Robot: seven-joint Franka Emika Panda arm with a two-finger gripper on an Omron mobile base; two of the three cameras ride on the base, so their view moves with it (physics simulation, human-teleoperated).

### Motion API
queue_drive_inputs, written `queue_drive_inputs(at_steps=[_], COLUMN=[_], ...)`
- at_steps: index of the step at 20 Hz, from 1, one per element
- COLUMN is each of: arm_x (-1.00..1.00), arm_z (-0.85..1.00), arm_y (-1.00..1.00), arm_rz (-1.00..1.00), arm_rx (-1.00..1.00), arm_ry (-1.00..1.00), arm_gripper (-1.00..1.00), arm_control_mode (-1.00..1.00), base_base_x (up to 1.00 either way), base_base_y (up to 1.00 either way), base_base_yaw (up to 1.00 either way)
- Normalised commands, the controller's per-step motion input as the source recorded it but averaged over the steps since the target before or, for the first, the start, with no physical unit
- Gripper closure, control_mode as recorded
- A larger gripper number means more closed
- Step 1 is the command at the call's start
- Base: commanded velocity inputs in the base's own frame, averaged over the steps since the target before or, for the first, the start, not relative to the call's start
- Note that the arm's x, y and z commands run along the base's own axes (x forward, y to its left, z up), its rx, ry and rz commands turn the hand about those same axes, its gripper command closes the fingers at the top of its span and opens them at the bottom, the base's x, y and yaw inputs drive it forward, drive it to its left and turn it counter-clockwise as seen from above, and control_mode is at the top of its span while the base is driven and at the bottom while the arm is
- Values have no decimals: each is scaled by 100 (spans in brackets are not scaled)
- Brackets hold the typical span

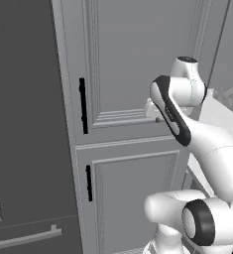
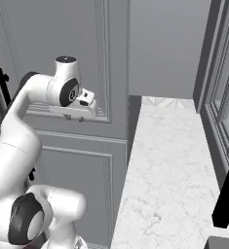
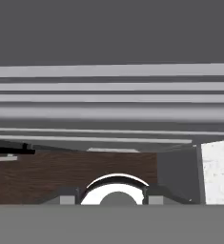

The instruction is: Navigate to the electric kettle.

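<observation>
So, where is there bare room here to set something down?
The white marble counter lies bare along its whole visible length, bordered by the tall grey panelled cabinet on one side and the glass-fronted cabinet on the other. It is tight by the cabinet doors, where the white arm's claw hangs close to the panel.
</observation>
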Motion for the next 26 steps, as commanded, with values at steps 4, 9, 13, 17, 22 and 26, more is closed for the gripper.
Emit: queue_drive_inputs(at_steps=[4,9,13,17,22,26], arm_x=[-72,-100,-92,-66,-41,0], arm_z=[0,0,0,0,0,0], arm_y=[0,2,13,2,9,0], arm_rz=[0,0,0,0,-1,0], arm_rx=[-1,-6,0,0,5,0], arm_ry=[-6,-14,-14,-10,-8,0], arm_gripper=[-100,-100,-100,-100,-100,-100], arm_control_mode=[-100,-100,-100,-100,-100,100], base_base_x=[0,0,0,0,0,0], base_base_y=[0,0,0,0,0,70], base_base_yaw=[0,0,0,0,0,-14])
